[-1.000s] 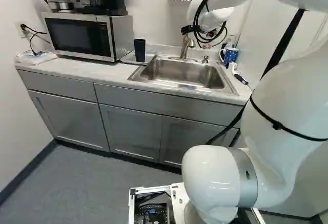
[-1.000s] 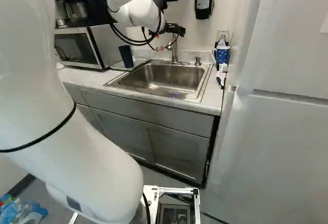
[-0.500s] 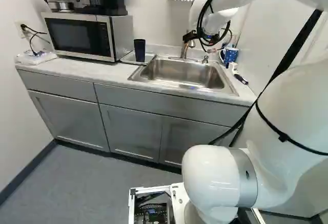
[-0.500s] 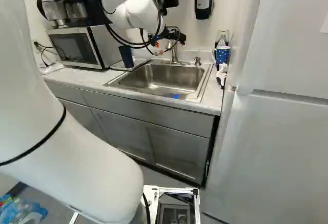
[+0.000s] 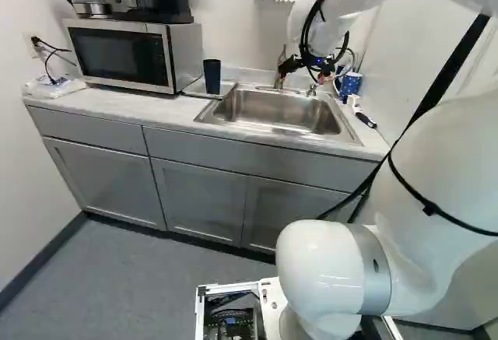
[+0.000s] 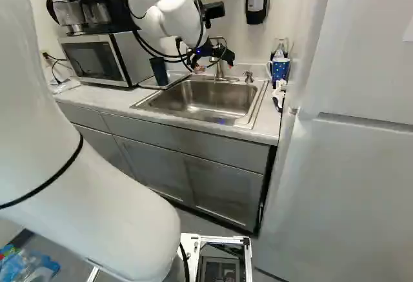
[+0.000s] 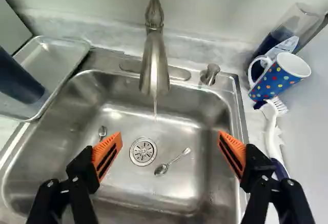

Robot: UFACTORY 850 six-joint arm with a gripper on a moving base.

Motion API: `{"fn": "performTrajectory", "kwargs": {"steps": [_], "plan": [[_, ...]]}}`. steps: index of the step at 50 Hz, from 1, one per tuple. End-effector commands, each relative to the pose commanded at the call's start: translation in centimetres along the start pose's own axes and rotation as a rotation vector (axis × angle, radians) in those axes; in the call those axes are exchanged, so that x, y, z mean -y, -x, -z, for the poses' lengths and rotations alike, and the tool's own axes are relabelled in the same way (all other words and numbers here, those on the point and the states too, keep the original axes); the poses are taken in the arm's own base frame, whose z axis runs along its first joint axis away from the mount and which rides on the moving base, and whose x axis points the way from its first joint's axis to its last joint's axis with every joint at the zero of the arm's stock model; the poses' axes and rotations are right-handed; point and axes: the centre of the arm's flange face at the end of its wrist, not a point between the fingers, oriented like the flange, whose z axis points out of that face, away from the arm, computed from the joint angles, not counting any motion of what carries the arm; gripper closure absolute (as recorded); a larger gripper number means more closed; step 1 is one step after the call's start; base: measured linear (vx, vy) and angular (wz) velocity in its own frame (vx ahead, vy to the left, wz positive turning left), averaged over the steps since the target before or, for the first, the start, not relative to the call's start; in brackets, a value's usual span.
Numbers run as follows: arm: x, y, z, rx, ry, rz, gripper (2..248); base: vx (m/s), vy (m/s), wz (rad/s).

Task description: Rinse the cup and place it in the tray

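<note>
Gripper (image 6: pixel 214 68) hangs released, spread wide over sink (image 7: pixel 128 183) | dark cup (image 7: pixel 18 80) stands in metal tray (image 7: pixel 56 55) beside sink | faucet (image 7: pixel 155 62) trickles | bottle (image 7: pixel 281 35) behind dotted mug (image 7: pixel 277 79): label unreadable

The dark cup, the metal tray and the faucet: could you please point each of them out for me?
Dark cup (image 7: pixel 19 80): wrist view, on its side wall.
Metal tray (image 7: pixel 55 59): wrist view, on the bare part of its floor.
Faucet (image 7: pixel 154 67): wrist view, on its spout.

My gripper (image 6: pixel 213 68): one, black, fingers spread wide. Orange pads (image 7: pixel 108 149): two, leaning inward toward their tips. White arm (image 5: pixel 440 153): one, behind it.
</note>
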Motion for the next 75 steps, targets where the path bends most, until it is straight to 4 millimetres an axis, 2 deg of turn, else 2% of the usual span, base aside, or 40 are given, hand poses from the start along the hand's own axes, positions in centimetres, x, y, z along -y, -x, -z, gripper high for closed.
{"fn": "performTrajectory", "kwargs": {"steps": [7,28,75], "plan": [[0.0,0.4,0.0,0.049,0.003,0.004,3,0.0,0.0,0.0],[0.0,0.3,0.0,0.029,0.002,0.003,3,0.0,0.0,0.0],[0.1,-3.8,0.8,-0.438,-0.022,-0.068,3,0.0,0.0,0.0]]}}
